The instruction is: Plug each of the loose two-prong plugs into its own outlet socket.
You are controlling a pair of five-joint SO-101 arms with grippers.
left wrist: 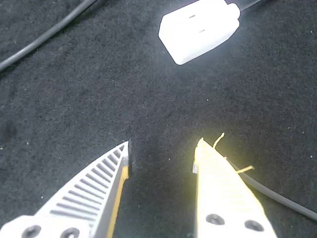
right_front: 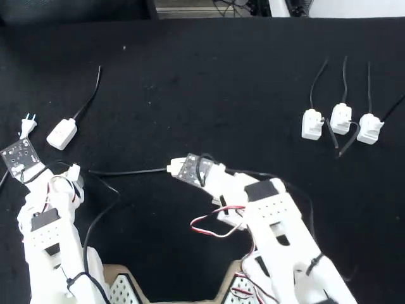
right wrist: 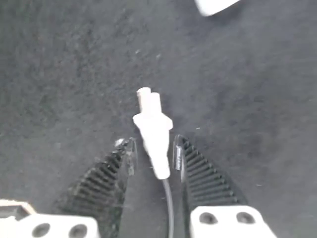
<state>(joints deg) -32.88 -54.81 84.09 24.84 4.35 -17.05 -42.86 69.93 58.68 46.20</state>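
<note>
**Aligning the Straddled Plug with the Near Socket**

1. Position of the task's thing. A white two-prong plug [right wrist: 153, 134] lies between the jaws of the right end effector [right wrist: 152, 146]. Its long axis runs along the jaws' own line. The prongs point away from the wrist and the cord trails back under it.

2. State of the right end effector. It is released: a narrow dark gap shows on each side of the plug body, so the jaws straddle the plug without clamping it. Whether the plug rests on the black worktop [right_front: 209, 82] cannot be told.

3. State of the left end effector. The left end effector [left wrist: 161, 148] is released and holds nothing.

4. Governing relation. The near outlet socket [right_front: 61, 133] lies ahead of the plug's prongs, well apart from them. It is near the left end effector, which is the nearer of the two. In the left wrist view the socket's two slots face upward. By judgement, the prongs must tip downward before insertion.

5. Count.
   - Outlet sockets: five. One is the near socket, another lies at the right end effector, and three further outlet sockets [right_front: 312, 125] [right_front: 341, 118] [right_front: 370, 128] stand in a row at the far right.
   - Whether those three are occupied cannot be told.
   - Loose plugs made out: two. One is the straddled plug, and a second two-prong plug [right_front: 26, 125] lies just beside the near socket.
</note>
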